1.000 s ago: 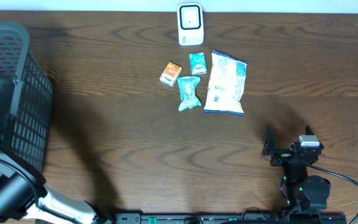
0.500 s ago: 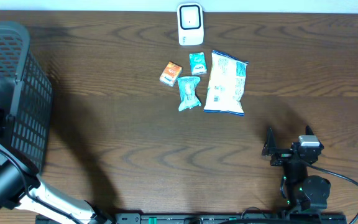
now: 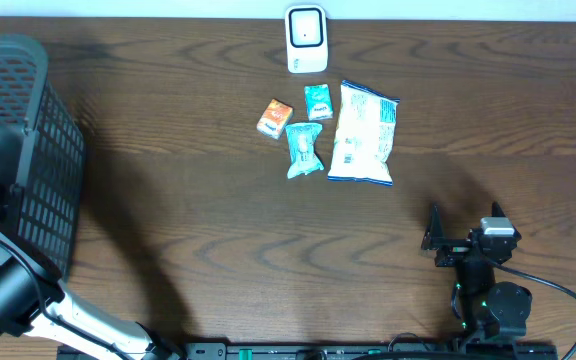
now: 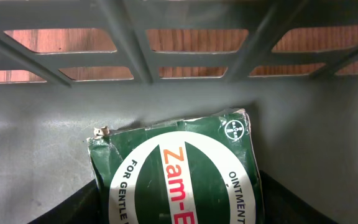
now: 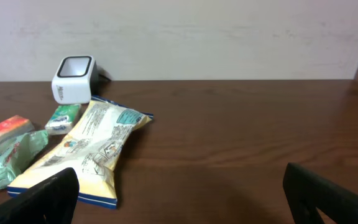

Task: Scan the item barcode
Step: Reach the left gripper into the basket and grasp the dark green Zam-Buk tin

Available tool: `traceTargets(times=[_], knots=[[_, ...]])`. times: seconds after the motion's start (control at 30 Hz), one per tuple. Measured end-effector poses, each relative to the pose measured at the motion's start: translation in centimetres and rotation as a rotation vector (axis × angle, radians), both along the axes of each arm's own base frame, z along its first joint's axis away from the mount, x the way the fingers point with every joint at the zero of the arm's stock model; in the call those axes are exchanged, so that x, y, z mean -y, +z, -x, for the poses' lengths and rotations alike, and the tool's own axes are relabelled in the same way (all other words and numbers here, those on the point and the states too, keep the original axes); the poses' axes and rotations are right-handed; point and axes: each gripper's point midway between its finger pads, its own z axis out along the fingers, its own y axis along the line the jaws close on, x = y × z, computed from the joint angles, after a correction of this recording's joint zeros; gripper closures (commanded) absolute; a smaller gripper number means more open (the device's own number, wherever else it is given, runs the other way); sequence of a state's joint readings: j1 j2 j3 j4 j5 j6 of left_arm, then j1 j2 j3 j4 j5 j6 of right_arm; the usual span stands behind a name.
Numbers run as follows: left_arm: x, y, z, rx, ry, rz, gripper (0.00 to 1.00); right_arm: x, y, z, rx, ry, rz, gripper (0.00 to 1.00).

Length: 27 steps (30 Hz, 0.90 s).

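Here's the dark-green cardboard ointment box [image 4: 173, 155], lying flat on the floor of the grey plastic lattice basket [image 4: 36, 143], near its slotted wall, at the far left of the table. The left gripper [image 4: 179, 190] hangs right over it, one dark finger showing at either long side. Whether those fingers press the card or merely flank it, I cannot tell. It looks like a light, stiff carton with a glossy print and one top corner torn and dog-eared, so it could dent or slip. I'd take it gently across the narrow width, mid-length. The right gripper [image 5: 180, 174] sits with its jaws wide and nothing in them, facing the small white boxy barcode scanner [image 5: 73, 79] and a crinkly yellow-and-white snack bag [image 5: 86, 149] on the dark wood-grain table [image 5: 260, 143].
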State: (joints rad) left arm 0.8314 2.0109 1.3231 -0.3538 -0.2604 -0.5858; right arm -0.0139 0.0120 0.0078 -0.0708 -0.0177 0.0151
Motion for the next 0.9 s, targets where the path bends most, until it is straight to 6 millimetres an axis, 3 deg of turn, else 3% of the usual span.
traceTargets(times=[0.33,0.43,0.67,0.7,0.9], knots=[[0.8,0.3,0.5,-0.024,-0.017,0.031,0.37,0.0,0.0,0.0,0.000,0.000,0.000,0.01],[1.1,1.8,0.4,-0.002,-0.025,0.023,0.37,0.0,0.0,0.0,0.000,0.000,0.000,0.01],[1.7,10.7,-1.4,0.201,-0.099,-0.080,0.37,0.0,0.0,0.0,0.000,0.000,0.000,0.01],[2.3,13.6,-2.0,0.274,-0.129,-0.108,0.37,0.0,0.0,0.0,0.000,0.000,0.000,0.01],[6.1,22.9,-5.1,0.556,-0.312,-0.190,0.37,0.0,0.0,0.0,0.000,0.000,0.000,0.01]])
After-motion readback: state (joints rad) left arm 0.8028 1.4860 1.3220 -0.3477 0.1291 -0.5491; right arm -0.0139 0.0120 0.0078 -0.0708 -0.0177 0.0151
